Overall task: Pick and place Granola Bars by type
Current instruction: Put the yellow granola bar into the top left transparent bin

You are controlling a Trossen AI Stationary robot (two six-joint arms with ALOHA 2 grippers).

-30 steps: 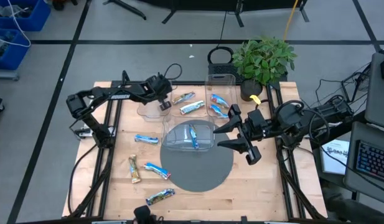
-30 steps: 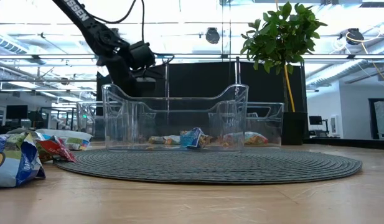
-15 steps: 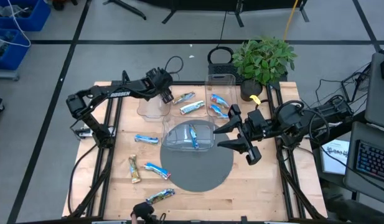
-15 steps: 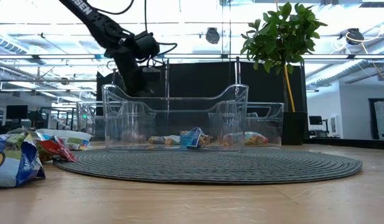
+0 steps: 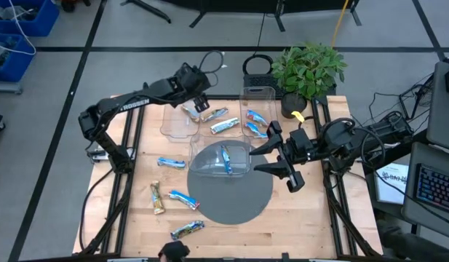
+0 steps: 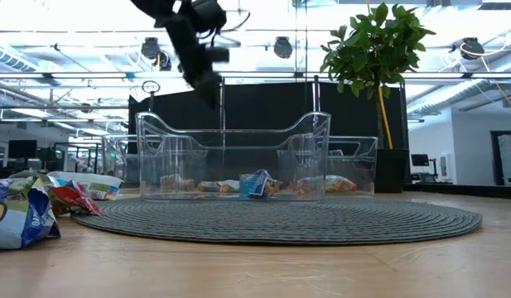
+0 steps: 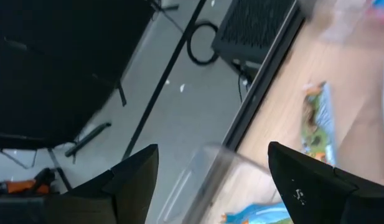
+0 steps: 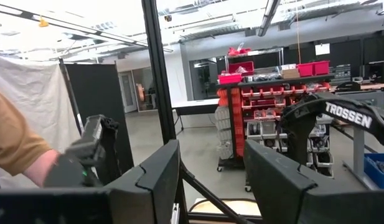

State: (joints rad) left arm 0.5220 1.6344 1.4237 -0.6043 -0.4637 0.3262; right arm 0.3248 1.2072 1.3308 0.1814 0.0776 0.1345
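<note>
From overhead the light is even and bright, and my arms throw only soft, faint shadows on the counter. At counter height the room's ceiling lights blaze white behind me, leaving my left arm a dark silhouette, while the crumpled wrappers nearest the lens are soft. Past my left fingers everything smears with motion blur. Past my right fingers the room stays fairly sharp, as do they themselves.
</note>
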